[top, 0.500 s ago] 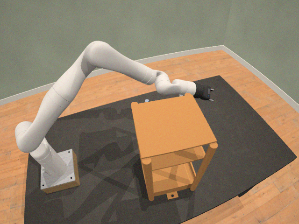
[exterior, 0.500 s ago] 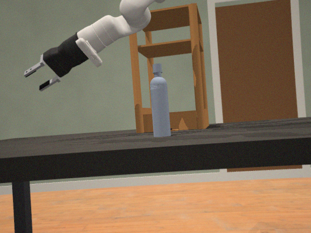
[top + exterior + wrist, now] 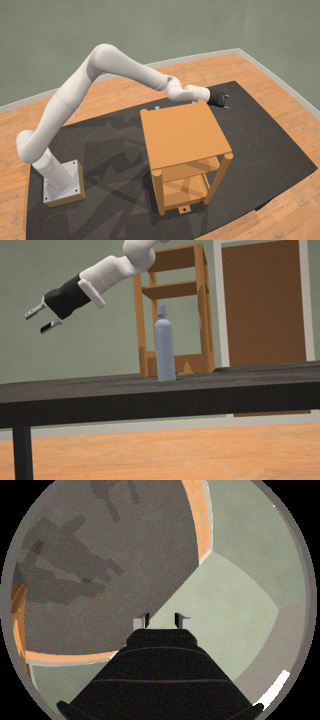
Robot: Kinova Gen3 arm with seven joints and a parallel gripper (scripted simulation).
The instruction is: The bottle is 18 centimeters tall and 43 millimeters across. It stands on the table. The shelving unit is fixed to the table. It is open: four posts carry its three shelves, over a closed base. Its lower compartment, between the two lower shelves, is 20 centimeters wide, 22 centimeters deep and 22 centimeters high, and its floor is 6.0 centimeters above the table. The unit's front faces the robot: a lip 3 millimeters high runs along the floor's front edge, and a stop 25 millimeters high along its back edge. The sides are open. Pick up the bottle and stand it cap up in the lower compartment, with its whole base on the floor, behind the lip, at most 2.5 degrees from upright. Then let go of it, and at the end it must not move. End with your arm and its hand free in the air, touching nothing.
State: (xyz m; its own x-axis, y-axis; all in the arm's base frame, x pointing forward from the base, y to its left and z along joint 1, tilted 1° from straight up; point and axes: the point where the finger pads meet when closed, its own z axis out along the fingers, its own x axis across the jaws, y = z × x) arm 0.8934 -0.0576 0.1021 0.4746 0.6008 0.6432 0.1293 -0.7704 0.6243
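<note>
Top view: the shelving unit (image 3: pixel 184 144) hides nearly all of the bottle (image 3: pixel 156 107); only its pale cap peeks out past the far edge of the top shelf, between the unit and the far edge of the worktop (image 3: pixel 271 144). The cap faces straight up at the camera, so the bottle's long axis runs vertically. The arm (image 3: pixel 77 85) reaches from its base near the worktop's left edge, over the unit's far side. The pincer (image 3: pixel 226 101) sticks out beyond the unit's far right post, toward the far right corner of the worktop, its fingers spread wide with nothing between them.

Exterior view: the bottle (image 3: pixel 164 348) shows in full, standing on the worktop (image 3: pixel 232 379) with its cap up and its long axis upright, in front of the shelving unit (image 3: pixel 175 309) as this camera sees it. Whether it touches the unit cannot be told here. The pincer (image 3: pixel 43 318) hangs in the air well to the left of the bottle and above its shoulder, tilted downward, fingers fully apart and holding nothing. The arm is cut off by the top edge of the frame.

Wrist view: only the two fingertips of the pincer (image 3: pixel 160 620) and its dark body show. The bottle is out of sight; blurred worktop shadows, floor and wall fill the rest.
</note>
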